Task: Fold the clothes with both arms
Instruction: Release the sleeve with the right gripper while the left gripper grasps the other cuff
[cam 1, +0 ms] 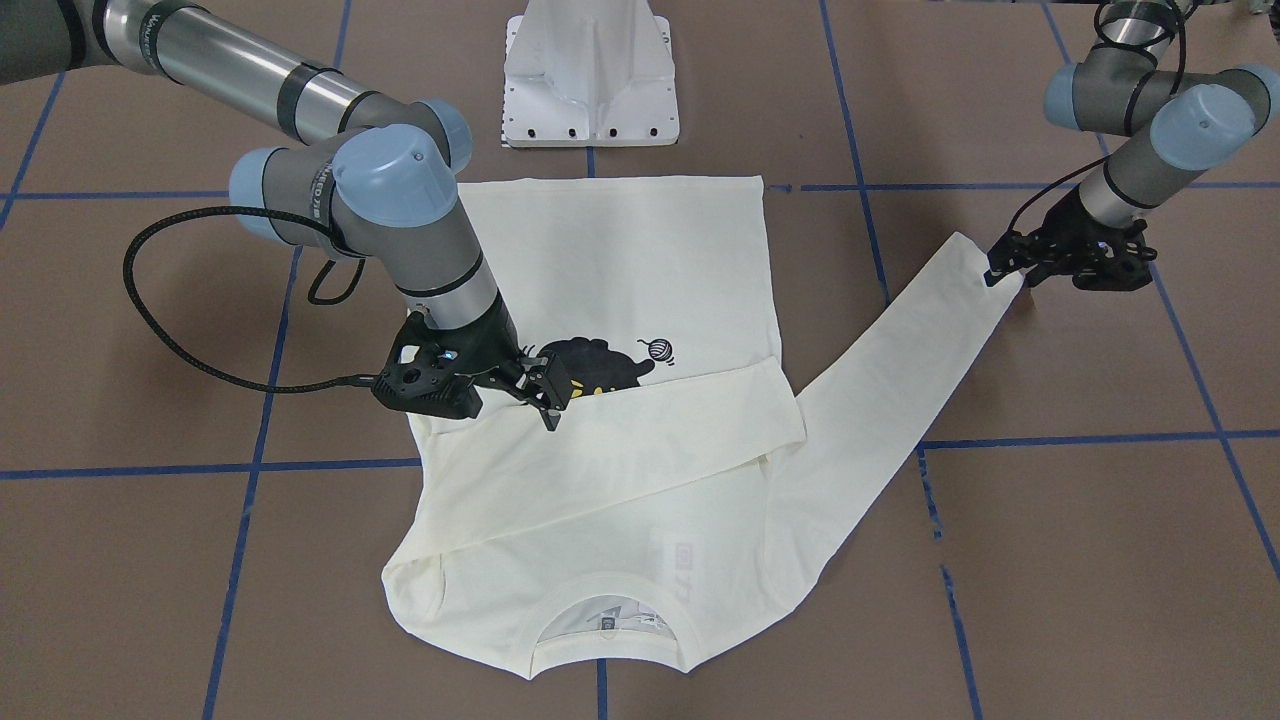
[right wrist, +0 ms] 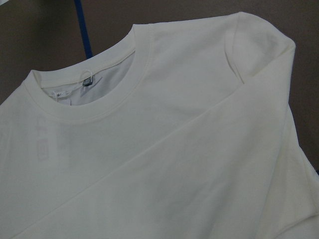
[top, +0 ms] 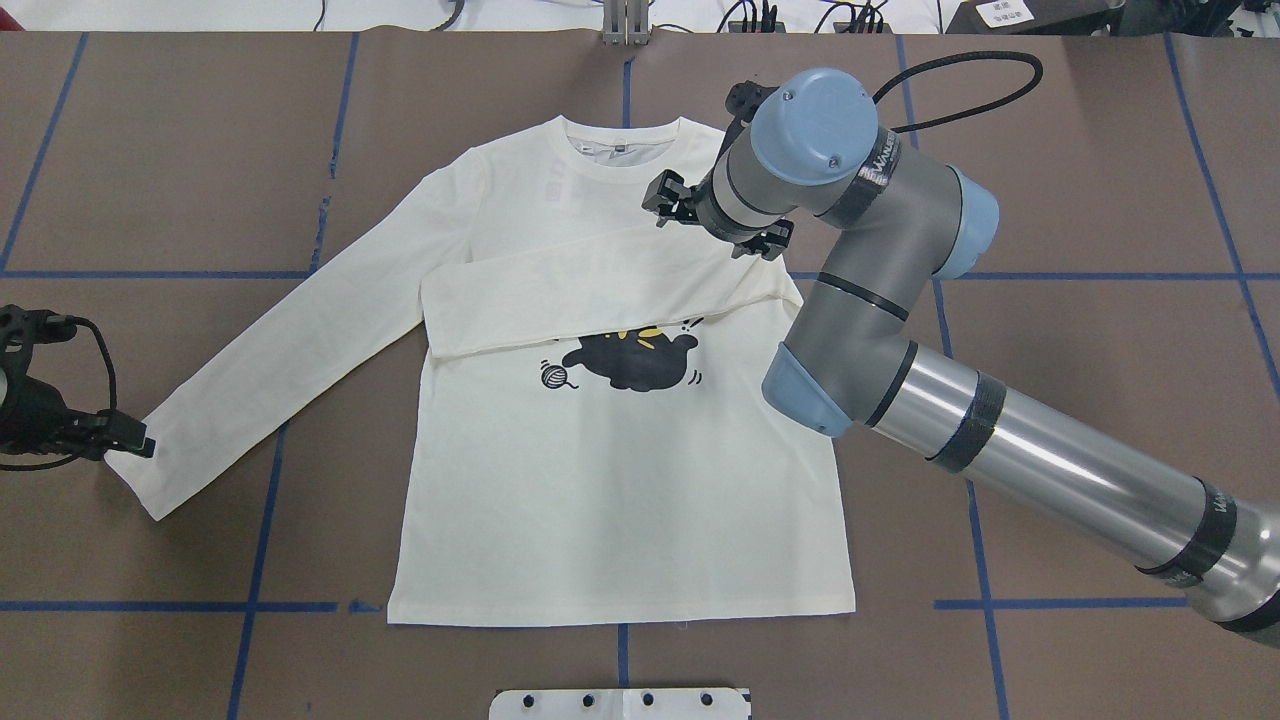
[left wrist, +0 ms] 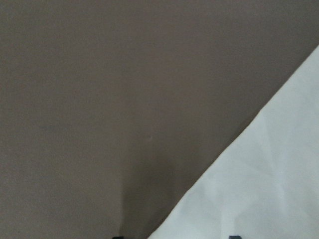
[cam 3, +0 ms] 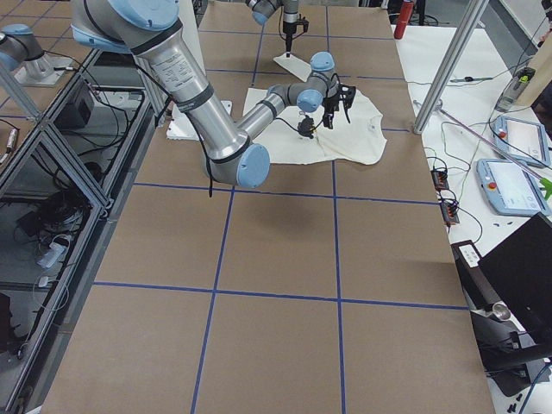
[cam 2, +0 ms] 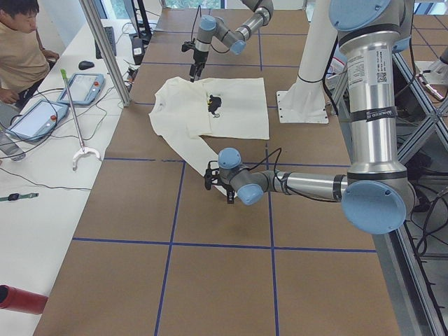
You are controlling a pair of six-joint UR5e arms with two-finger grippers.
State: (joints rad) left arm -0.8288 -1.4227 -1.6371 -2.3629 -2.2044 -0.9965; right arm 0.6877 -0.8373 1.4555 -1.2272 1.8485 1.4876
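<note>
The cream long-sleeved T-shirt [top: 620, 500] lies flat on the brown table, with the black cat print [top: 630, 365] facing up and the collar [top: 620, 135] at the far side. One sleeve [top: 600, 290] is folded across the chest. The other sleeve [top: 280, 380] stretches out to the left. My left gripper [top: 130, 445] sits low at that sleeve's cuff; its fingertips look apart, and the cloth edge [left wrist: 259, 189] lies flat in the left wrist view. My right gripper [top: 715, 222] is open and empty, just above the folded sleeve near the shoulder [right wrist: 259, 45].
The white pedestal base [cam 1: 590, 75] stands at the robot's edge of the table, beyond the shirt's hem. Blue tape lines [top: 260, 520] cross the table. A side bench in the exterior left view holds tablets [cam 2: 84, 84], with a person [cam 2: 21, 49] beside it.
</note>
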